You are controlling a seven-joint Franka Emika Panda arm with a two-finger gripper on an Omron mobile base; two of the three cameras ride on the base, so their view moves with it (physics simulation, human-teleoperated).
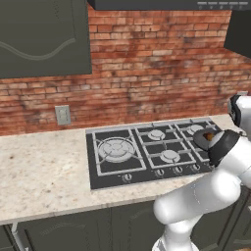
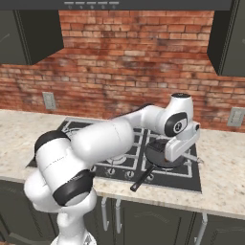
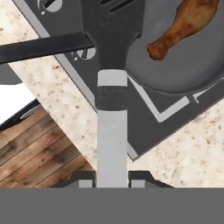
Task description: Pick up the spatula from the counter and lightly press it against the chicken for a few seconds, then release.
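1 spatula [image 3: 112,65], 1 chicken [image 3: 183,26] leg, 1 pan [image 3: 183,65], 1 hob [image 1: 112,171] and 2 wall sockets [image 2: 48,100].

The gripper [image 3: 112,180] is clenched on the spatula's grey handle, with 1 fingertip on each side of it. In the hand view the handle runs straight up from the fingertips to a black slotted blade. The blade lies over the pan's near rim, where the pan's long black handle joins it. The chicken lies inside the pan, just beside the blade. I cannot tell whether the blade touches the pan.

The pan sits on the hob's right-hand grate. The arm [image 2: 119,134] rises from the base, folds forward and reaches right across the hob. Its hand points down over the pan.
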